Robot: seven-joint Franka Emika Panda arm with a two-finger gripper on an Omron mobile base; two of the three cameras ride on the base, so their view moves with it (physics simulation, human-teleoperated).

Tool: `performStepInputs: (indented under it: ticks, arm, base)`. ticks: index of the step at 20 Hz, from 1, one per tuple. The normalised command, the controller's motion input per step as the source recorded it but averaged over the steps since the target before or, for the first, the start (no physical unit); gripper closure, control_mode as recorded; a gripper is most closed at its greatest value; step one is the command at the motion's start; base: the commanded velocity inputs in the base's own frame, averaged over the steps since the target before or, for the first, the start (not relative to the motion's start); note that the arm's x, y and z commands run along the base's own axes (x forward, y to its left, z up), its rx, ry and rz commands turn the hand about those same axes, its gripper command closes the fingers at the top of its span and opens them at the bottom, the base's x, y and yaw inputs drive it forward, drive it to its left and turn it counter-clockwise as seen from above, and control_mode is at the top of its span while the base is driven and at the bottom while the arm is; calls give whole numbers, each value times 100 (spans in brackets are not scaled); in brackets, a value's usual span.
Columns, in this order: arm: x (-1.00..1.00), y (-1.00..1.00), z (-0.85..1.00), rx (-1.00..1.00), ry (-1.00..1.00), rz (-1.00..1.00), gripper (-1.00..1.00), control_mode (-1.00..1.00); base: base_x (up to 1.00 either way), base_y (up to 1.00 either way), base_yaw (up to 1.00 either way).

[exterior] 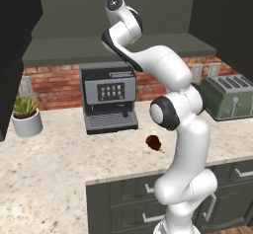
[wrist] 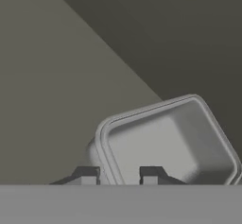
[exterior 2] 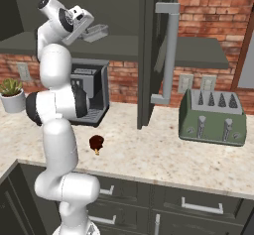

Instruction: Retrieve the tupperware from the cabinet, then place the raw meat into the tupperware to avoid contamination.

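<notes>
Your tool [wrist: 117, 176] sits up inside the open cabinet [exterior 2: 149, 55], its two tips closed on the near rim wall of the tupperware [wrist: 168, 142], one tip inside and one outside, so the grasp looks made while the container is not yet out on the desk [exterior: 59, 169]. The raw meat [exterior: 154, 142] lies untouched near the desk's front edge, in front of the coffee machine [exterior: 108, 97]. When you withdraw, mind the cabinet door [exterior 2: 161, 40] swung out just beside the arm; the desk around the meat looks free for setting the container down.
</notes>
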Motion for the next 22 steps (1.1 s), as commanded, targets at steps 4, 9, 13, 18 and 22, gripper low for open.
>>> performStepInputs:
  ticks: [4, 9, 13, 18, 22]
  arm:
    - [1, 0, -16, 0, 8, 0, 100, -100]
    - [0, 3, -11, 0, 3, 0, 100, -100]
    - [0, 8, 0, 0, 0, 0, 100, -100]
    - [0, 14, 0, 0, -12, 0, 100, -100]
    - [0, 4, 0, -5, -17, -1, 100, -100]
  base:
    - [0, 0, 0]
    - [0, 0, 0]
    - [0, 0, 0]
    - [0, 0, 0]
    - [0, 0, 0]
